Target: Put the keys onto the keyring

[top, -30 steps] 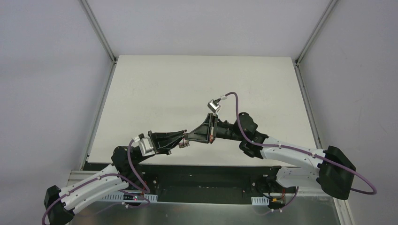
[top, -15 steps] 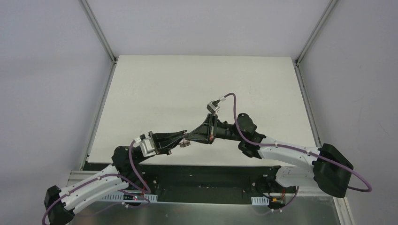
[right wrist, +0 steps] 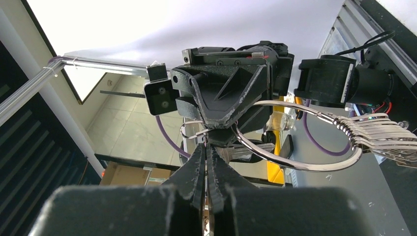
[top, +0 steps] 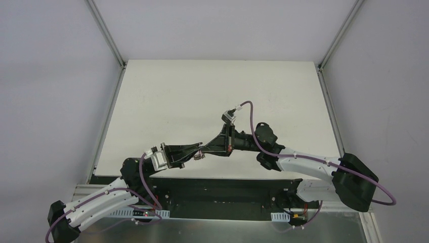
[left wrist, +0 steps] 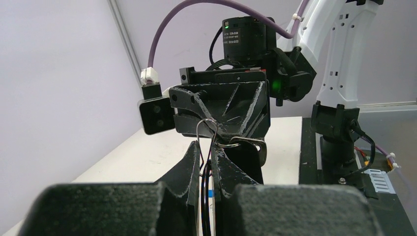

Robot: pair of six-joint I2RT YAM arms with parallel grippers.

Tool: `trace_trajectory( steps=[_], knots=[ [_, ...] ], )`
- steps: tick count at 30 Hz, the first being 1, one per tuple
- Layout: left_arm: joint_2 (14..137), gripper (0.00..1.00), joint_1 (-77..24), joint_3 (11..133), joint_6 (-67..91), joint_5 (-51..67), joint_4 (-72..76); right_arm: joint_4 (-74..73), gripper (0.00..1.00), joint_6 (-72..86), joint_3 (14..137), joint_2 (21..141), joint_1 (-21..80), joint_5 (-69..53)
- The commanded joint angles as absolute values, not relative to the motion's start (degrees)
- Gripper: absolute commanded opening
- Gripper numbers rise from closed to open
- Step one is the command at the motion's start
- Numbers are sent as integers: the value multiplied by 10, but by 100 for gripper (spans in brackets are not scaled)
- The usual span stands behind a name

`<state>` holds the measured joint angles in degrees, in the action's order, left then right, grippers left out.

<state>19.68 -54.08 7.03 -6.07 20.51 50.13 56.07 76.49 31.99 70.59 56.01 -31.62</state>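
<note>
Both grippers meet tip to tip above the table's near edge. My left gripper (top: 197,153) (left wrist: 207,143) is shut on the keyring, seen edge-on between its fingers (left wrist: 205,196). In the right wrist view the keyring (right wrist: 280,162) is a wide silver loop with a metal piece (right wrist: 378,137) at its right. My right gripper (top: 206,148) (right wrist: 205,146) is shut on something thin at a small wire loop (right wrist: 189,130). The keyring's metal loop (right wrist: 243,152) lies just beyond its tips, and part of it (left wrist: 246,162) shows in the left wrist view. A blue bit (left wrist: 210,194) shows between the left fingers.
The white table (top: 217,96) stretches away behind the grippers, walled by grey panels on both sides. The black base plate (top: 222,190) and the arm mounts lie along the near edge. The right arm's purple cable (top: 243,109) loops above the meeting point.
Both grippers, still tip to tip, have barely moved. Both stay shut.
</note>
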Motion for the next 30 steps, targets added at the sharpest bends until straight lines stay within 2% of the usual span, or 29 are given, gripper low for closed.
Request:
trace_trajectory(
  steps=[1, 15, 30],
  knots=[
    [191, 0, -573, 98, -43, 341, 558, 579, 0, 767, 333, 718, 533, -245],
    [210, 0, -577, 106, -47, 349, 544, 591, 0, 780, 375, 749, 533, -251],
    [215, 0, -586, 107, -110, 285, 481, 458, 0, 774, 401, 719, 533, -183]
  ],
)
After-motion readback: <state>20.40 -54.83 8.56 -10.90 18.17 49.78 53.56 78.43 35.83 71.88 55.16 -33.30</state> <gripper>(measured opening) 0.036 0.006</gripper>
